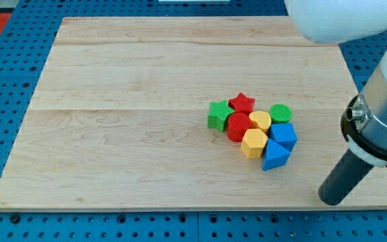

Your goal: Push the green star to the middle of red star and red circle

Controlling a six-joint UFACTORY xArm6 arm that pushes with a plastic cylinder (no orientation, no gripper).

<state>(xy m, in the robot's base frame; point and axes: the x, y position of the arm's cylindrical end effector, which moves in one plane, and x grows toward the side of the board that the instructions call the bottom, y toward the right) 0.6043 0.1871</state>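
No writing shows. My tip (329,200) rests on the desk (146,134), right of the blocks, with no fingers. The green star (218,115) touches the red circle (238,126) and red star (242,103).

bright, even light | soft short shadows | sharp focus | no glare

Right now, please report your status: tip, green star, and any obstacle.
My tip at the view's bottom right, apart from all blocks. Green star block touches red star block and red circle block, on their left. Yellow blocks crowd the right side.
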